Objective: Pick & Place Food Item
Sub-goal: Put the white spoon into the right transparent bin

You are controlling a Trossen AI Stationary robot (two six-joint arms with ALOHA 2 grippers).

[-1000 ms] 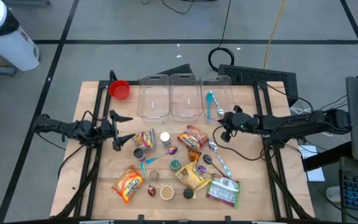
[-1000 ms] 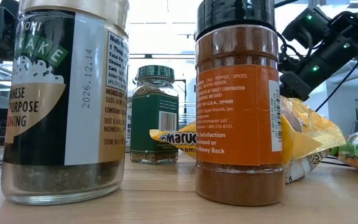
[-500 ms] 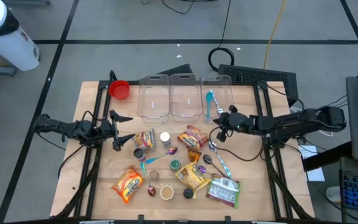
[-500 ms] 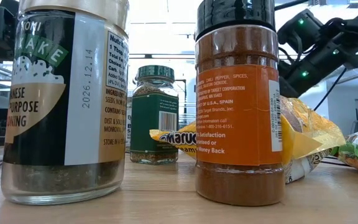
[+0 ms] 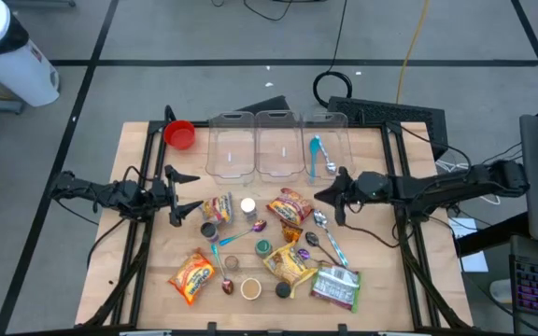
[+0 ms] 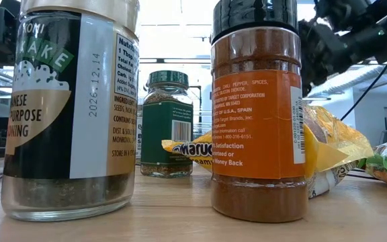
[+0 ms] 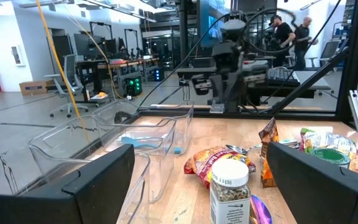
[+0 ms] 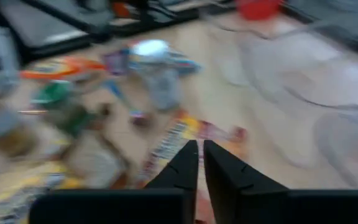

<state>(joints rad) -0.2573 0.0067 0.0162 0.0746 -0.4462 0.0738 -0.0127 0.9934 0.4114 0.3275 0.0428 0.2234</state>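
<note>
The right gripper (image 5: 329, 198), its dark fingers nearly closed and empty, is held just beside the orange crinkled snack packet (image 5: 289, 206), probably for picking, while the left gripper (image 5: 177, 198) is kept wide open near the table's left edge.

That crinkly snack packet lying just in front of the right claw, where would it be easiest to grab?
Probably from straight above, pinching across the narrow width near the middle of the snack packet. It lies flat on the table, so no side offers an edge to hook, and its puffed body should give the fingers something to close on. The right gripper, nearly shut, would need to open first.
</note>
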